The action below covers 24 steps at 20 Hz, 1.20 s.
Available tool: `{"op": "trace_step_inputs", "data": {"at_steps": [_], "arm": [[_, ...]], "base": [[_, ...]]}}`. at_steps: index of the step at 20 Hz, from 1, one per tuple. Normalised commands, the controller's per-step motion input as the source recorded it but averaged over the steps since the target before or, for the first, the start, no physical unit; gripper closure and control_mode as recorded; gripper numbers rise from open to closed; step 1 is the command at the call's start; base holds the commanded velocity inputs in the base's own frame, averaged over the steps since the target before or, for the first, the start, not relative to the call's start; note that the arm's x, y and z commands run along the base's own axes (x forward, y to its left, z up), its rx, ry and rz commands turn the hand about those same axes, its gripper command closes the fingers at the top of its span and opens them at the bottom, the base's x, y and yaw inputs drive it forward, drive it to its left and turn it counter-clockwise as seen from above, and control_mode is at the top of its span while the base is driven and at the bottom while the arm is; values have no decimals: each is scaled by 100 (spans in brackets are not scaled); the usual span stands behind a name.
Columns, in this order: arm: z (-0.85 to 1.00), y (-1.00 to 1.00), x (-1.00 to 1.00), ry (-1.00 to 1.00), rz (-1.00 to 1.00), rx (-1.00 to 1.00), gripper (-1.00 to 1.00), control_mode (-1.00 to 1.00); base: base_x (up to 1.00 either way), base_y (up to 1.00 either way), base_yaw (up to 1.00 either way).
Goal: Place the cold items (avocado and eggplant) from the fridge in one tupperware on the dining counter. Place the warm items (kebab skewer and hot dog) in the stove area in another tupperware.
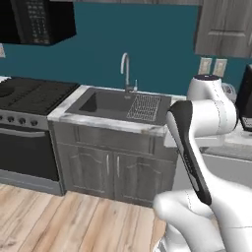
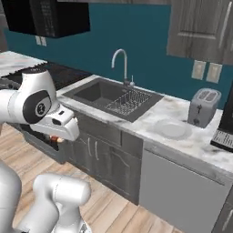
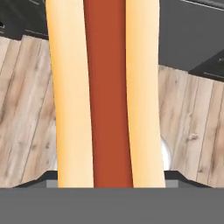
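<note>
A hot dog [image 3: 107,87], a red sausage in a pale bun, runs lengthwise up the hand view, close to the camera. My gripper [image 3: 111,177] is shut on it, with a dark fingertip on either side of the bun at the bottom. In the right base view a small red-orange bit of the hot dog [image 2: 57,139] peeks out under the white hand, which hangs low in front of the stove, above the wooden floor. The avocado, eggplant, kebab skewer and tupperware are out of view.
The stove [image 1: 29,93] stands at the left, with a microwave [image 1: 34,19] above it. The sink [image 1: 118,103] with its faucet sits mid-counter. A toaster [image 2: 204,107] and a white plate [image 2: 172,129] stand on the counter to the right.
</note>
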Motion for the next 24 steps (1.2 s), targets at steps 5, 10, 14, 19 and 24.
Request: {"op": "trace_step_inputs", "data": {"at_steps": [5, 10, 14, 19, 24], "arm": [[0, 0, 0, 0, 0, 0, 100, 100], [0, 0, 0, 0, 0, 0, 100, 100], [0, 0, 0, 0, 0, 0, 100, 100], [0, 0, 0, 0, 0, 0, 100, 100], [0, 0, 0, 0, 0, 0, 100, 100]], "base": [[-5, -2, 96], [3, 5, 97], [4, 18, 97], [1, 14, 85], [-3, 25, 88]]}}
